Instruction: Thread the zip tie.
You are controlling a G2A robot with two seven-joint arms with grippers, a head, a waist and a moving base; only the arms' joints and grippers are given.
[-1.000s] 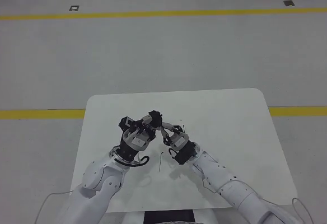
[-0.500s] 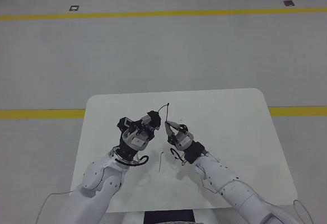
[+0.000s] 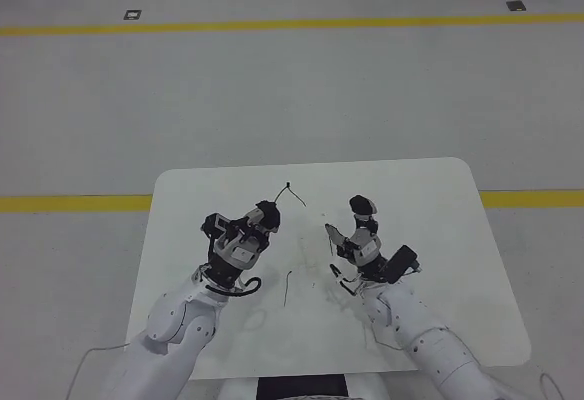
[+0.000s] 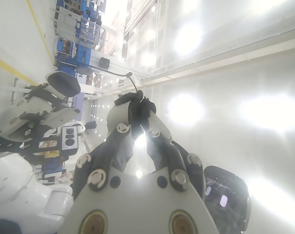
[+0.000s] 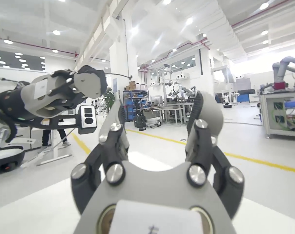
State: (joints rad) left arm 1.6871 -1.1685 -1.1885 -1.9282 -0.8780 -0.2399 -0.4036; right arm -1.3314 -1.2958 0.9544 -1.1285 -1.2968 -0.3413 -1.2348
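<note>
A thin black zip tie point(image 3: 288, 187) sticks up and away from my left gripper point(image 3: 267, 214), which is shut on its lower end above the middle of the white table point(image 3: 422, 190). In the left wrist view the pads point(image 4: 145, 108) pinch the zip tie point(image 4: 134, 85), and its small head bends off to one side. My right gripper point(image 3: 346, 222) hangs to the right of it, open, with nothing between its fingers point(image 5: 206, 113). The right wrist view shows the left gripper point(image 5: 89, 83) with the zip tie point(image 5: 120, 75) poking out of it.
A second thin black strand point(image 3: 286, 287) lies on the table in front of the grippers. Yellow floor lines point(image 3: 292, 22) run behind and beside the table. A hand-width gap separates the two grippers.
The two grippers were together at the zip tie. The right one has opened and drawn away to the right; the left one keeps the tie and has shifted slightly left.
</note>
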